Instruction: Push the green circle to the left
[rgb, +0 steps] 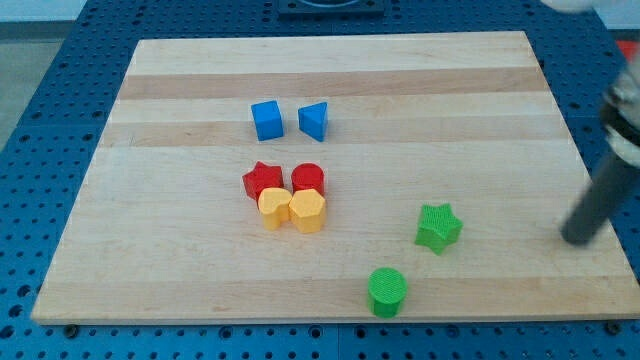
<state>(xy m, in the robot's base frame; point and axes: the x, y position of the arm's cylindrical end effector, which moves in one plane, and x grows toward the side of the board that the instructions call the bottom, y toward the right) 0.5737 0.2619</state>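
Observation:
The green circle (387, 291) sits near the view's bottom edge of the wooden board (180, 270), right of centre. A green star (438, 227) lies just above and to its right. My tip (577, 238) is the lower end of a dark rod at the view's right, near the board's right edge. It stands well to the right of the green circle and the green star, touching no block.
A blue cube (267, 120) and a blue triangular block (314, 121) lie toward the view's top. A red star (263, 181), a red cylinder (308, 178), a yellow heart-like block (274, 209) and a yellow hexagon (308, 211) cluster at the centre.

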